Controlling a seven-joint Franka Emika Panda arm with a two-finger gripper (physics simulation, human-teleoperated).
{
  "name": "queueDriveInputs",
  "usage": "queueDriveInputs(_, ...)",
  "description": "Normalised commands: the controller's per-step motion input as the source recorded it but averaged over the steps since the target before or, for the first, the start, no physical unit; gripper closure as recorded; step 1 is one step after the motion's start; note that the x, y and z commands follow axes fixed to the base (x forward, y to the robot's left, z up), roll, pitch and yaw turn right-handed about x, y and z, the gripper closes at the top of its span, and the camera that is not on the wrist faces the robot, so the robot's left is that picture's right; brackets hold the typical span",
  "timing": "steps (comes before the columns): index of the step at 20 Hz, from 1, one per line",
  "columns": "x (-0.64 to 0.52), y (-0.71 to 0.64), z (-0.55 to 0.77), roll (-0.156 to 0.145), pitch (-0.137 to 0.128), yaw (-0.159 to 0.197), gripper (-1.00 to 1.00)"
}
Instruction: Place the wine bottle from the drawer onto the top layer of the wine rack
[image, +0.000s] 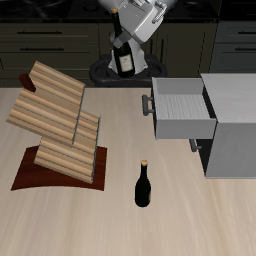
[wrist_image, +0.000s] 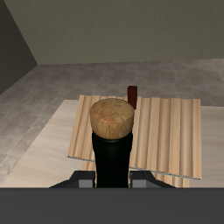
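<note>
Wooden table (image: 120, 170) first, with the grey cabinet's drawer (image: 180, 108) pulled open at about three o'clock and showing a bare white inside. At nine o'clock sits the wine rack (image: 58, 125), its top layer (image: 48, 96) tilted and unoccupied. High at twelve o'clock the gripper (image: 127, 47) is clamped around the wine bottle (image: 124, 58), which hangs roughly upright. From there the slab lies toward eight o'clock, so I'd guess the bottle must travel that way. A second bottle (image: 143, 186) stands at six o'clock.
</note>
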Motion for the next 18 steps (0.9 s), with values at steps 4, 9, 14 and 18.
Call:
queueDriveInputs(4, 0.17, -0.25, -0.16, -0.058, 0.04, -0.064, 1.0)
queueDriveInputs(9, 0.01, -0.28, -0.02, -0.053, -0.006, -0.028, 1.0)
queueDriveInputs(14, 0.06, -0.09, -0.03, -0.017, 0.015, -0.016, 1.0)
queueDriveInputs(18, 0.11, -0.12, -0.08, -0.028, 0.023, -0.019, 1.0)
